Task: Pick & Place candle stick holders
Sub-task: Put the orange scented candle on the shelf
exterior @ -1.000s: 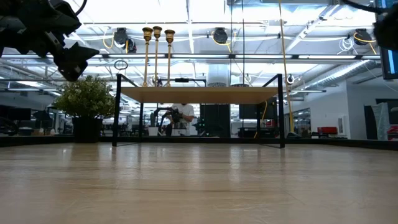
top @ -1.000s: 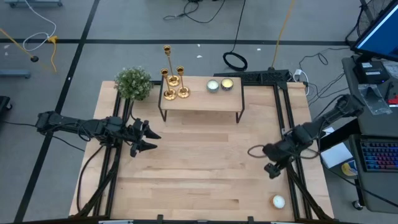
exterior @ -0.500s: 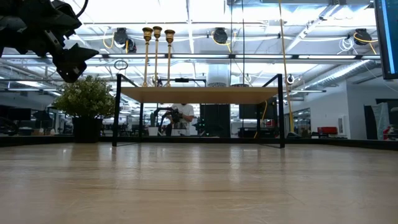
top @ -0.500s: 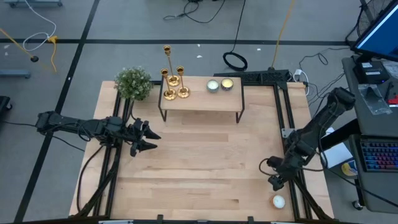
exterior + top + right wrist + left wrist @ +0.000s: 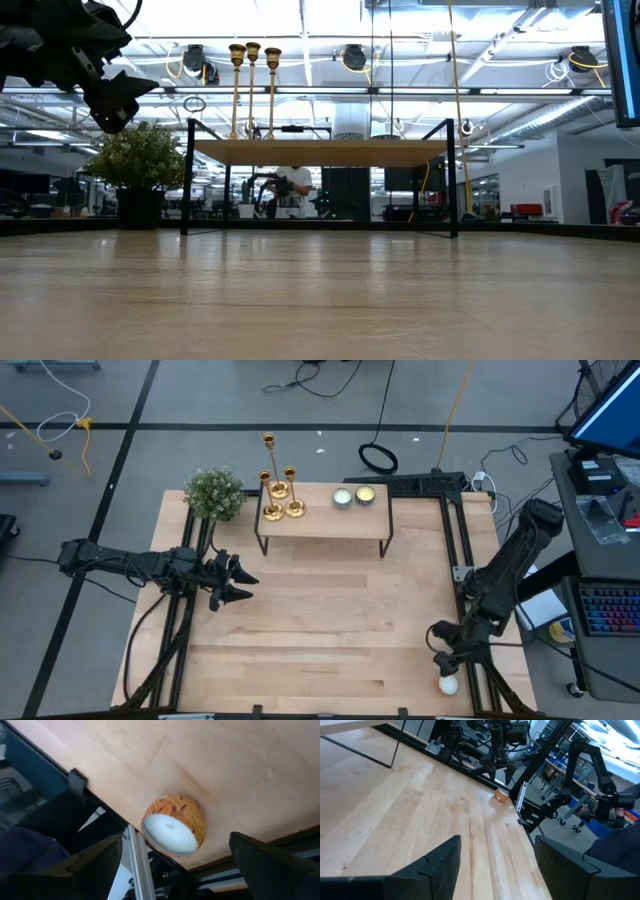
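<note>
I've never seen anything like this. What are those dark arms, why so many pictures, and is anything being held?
Two robot arms work at a wooden table. One camera looks down from above, one sits at table level, and one rides on each wrist. A small shelf carries three brass candlesticks and two small candles; a plant stands beside it. The left gripper waits above the table, jaws open, empty. The right gripper hangs with open jaws over an orange candle at the table's edge, not gripping it.
</note>
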